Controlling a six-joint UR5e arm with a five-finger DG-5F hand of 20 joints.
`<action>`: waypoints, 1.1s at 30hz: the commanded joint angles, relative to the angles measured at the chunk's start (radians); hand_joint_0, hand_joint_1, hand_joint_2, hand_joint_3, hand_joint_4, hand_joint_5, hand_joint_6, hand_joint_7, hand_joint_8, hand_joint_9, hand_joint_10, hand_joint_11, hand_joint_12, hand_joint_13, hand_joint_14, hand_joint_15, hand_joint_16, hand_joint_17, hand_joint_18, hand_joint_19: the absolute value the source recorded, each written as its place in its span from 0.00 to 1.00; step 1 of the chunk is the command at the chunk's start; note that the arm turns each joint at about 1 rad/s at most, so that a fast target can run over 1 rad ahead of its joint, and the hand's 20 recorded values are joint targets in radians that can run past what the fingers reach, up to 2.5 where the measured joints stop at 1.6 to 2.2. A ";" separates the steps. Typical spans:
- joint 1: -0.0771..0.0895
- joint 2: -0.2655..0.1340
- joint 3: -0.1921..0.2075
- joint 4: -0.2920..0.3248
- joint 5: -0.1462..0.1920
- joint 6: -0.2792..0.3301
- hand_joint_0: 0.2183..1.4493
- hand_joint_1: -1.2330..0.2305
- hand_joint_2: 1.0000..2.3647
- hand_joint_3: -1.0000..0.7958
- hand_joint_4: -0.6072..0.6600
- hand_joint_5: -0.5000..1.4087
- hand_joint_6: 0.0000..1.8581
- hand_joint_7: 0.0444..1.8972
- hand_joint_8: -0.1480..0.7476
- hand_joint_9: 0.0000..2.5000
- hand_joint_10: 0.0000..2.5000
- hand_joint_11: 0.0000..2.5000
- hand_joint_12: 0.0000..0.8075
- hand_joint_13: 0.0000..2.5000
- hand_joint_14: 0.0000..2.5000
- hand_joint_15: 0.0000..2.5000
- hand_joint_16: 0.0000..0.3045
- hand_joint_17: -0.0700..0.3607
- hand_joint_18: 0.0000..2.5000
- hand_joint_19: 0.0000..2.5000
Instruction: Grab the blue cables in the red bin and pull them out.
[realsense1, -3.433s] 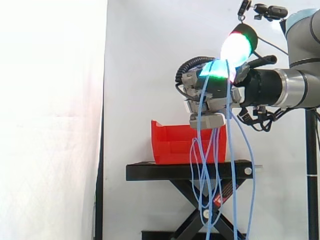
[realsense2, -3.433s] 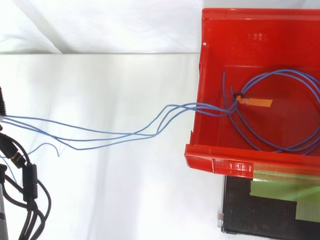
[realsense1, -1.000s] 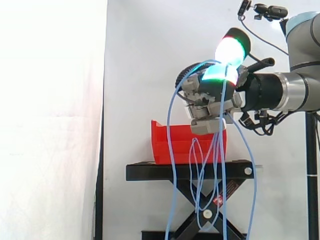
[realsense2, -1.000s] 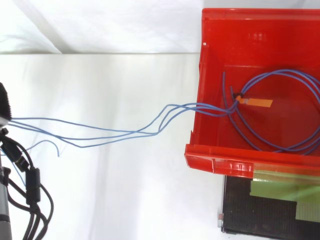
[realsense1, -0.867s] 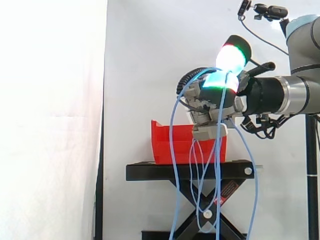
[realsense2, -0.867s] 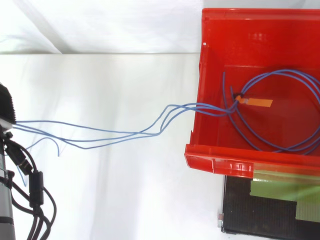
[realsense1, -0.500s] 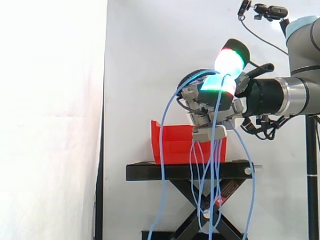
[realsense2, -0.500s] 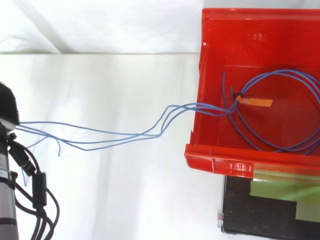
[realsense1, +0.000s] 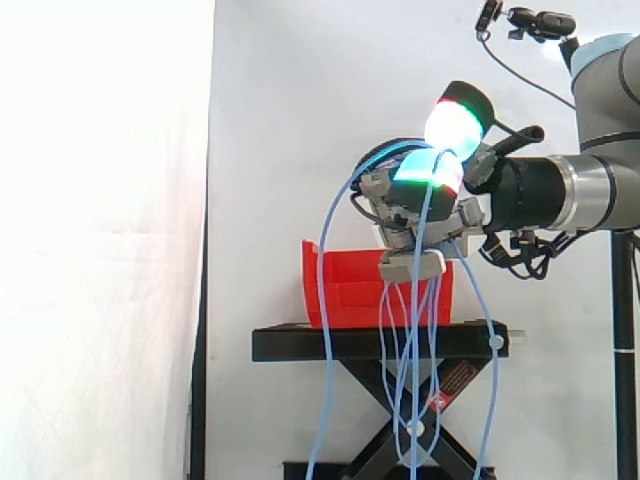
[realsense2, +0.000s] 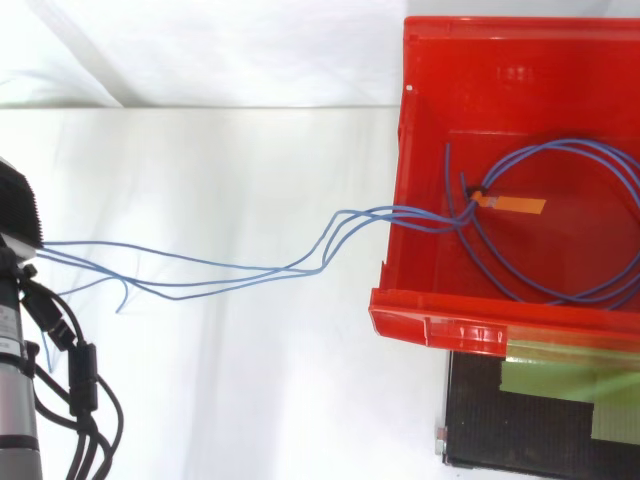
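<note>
Several blue cables leave a coil in the red bin, cross its wall and stretch over open space to the hand, curled round them; slack hangs below the bin

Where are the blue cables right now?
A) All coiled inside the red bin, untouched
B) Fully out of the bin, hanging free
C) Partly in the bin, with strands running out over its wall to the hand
C: in the top view a loop of the blue cables lies in the red bin while strands cross its wall, and in the side view the hand grips them above the bin.
</note>
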 joint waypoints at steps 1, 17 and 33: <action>-0.002 -0.001 0.000 0.005 0.002 -0.001 0.63 0.10 0.01 0.16 0.71 0.56 0.48 0.13 0.50 0.44 0.02 0.53 0.42 0.44 0.56 0.39 0.15 0.40 0.33 0.49; -0.002 0.000 0.002 0.048 0.003 -0.004 0.64 0.09 0.01 0.20 0.68 0.53 0.47 0.13 0.47 0.41 0.02 0.55 0.43 0.43 0.55 0.38 0.15 0.40 0.31 0.46; -0.002 0.000 0.002 0.048 0.003 -0.004 0.56 0.13 0.00 0.06 0.67 0.54 0.43 0.15 0.47 0.41 0.01 0.57 0.43 0.43 0.54 0.38 0.15 0.40 0.30 0.47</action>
